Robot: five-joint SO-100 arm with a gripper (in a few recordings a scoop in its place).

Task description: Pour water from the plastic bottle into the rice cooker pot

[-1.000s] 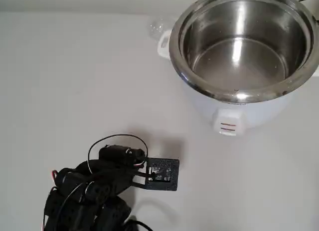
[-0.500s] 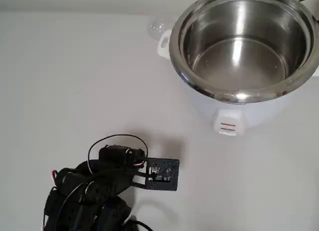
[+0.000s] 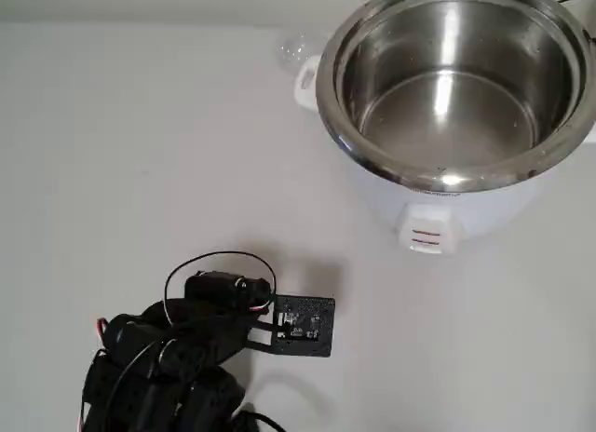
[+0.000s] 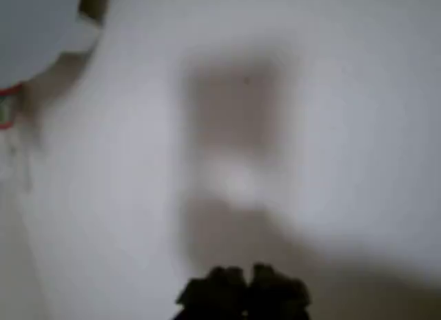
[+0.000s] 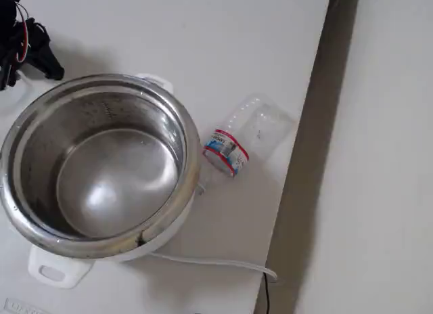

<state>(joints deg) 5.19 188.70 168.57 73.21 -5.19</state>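
Claw: the gripper point(image 4: 241, 292) sits low at the bottom edge of the wrist view, a dark blur over bare table; whether it is spread or closed I can't tell, and nothing appears to be in it.
Arm: folded up in the lower left of the overhead view point(image 3: 186, 357), well apart from the cooker, looking parked rather than at work.
Bottle: the plastic bottle point(image 5: 240, 141) lies on its side on the table point(image 5: 223, 43), just beside the cooker on the side away from the arm, close to the table edge in the fixed view. Lying flat like that, it reads as put down, not poised to pour.
Pot: the rice cooker pot point(image 3: 456, 87) sits open in its white cooker body point(image 3: 438, 213), rim up and unobstructed, ready to receive from above.
Water: too clear to call; the pot floor gleams, and I can't say whether anything is in there.
Cable: a pale cord point(image 5: 210, 262) trails from the cooker base toward the table edge.
Judgement: either the pour is finished or the bottle needs fetching; these pictures don't settle which.
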